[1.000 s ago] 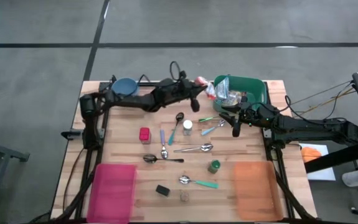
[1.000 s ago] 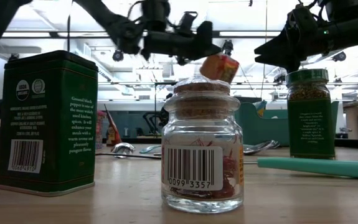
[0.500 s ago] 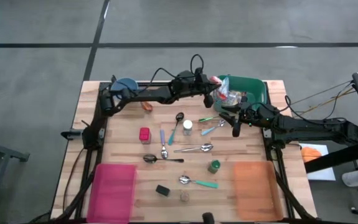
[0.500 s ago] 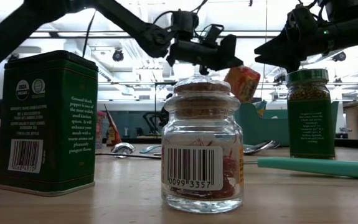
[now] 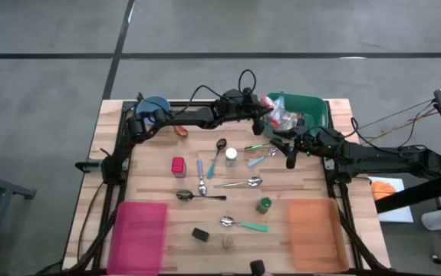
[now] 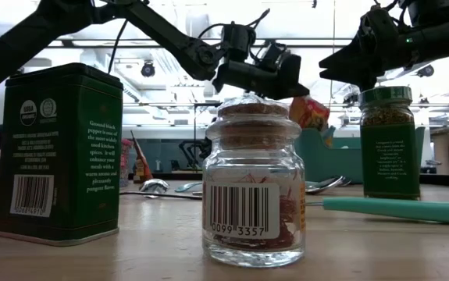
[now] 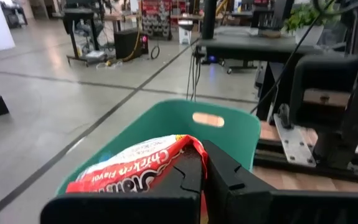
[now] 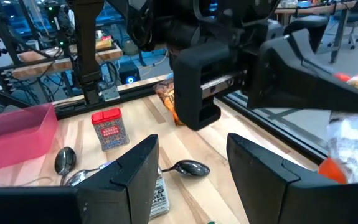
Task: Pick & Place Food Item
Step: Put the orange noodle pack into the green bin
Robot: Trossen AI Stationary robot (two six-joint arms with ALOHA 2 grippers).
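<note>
A red-and-white food packet [image 7: 135, 169] hangs in my left gripper [image 5: 264, 110], which is shut on it at the far side of the table. It is just over the left rim of the green bin [image 5: 312, 109]. In the low view the packet [image 6: 311, 112] sits tilted below the fingers. The bin holds other packets [image 5: 285, 119]. My right gripper [image 5: 289, 155] stands open just in front of the bin, nothing between its fingers [image 8: 135, 168]. My left gripper pinches the packet's end edge [image 7: 190, 149] between its two fingers. The fingers lie nearly level and come from the table's left. The packet is lifted clear and tilts down from the fingertips, in front of the bin's wall [image 7: 225, 127].
Spoons [image 5: 239, 182], a small glass jar [image 5: 231, 156], a red tin [image 5: 178, 165] and a green jar [image 5: 264, 204] lie mid-table. A pink tray [image 5: 138, 234] and an orange tray [image 5: 317, 232] sit near the front edge. A blue bowl [image 5: 155, 106] stands at the far left.
My left gripper has carried the packet toward the table's right edge and a little down, reaching the green bin's rim. It has slowed over the last half second. The packet stays pinched and clear of the table.
</note>
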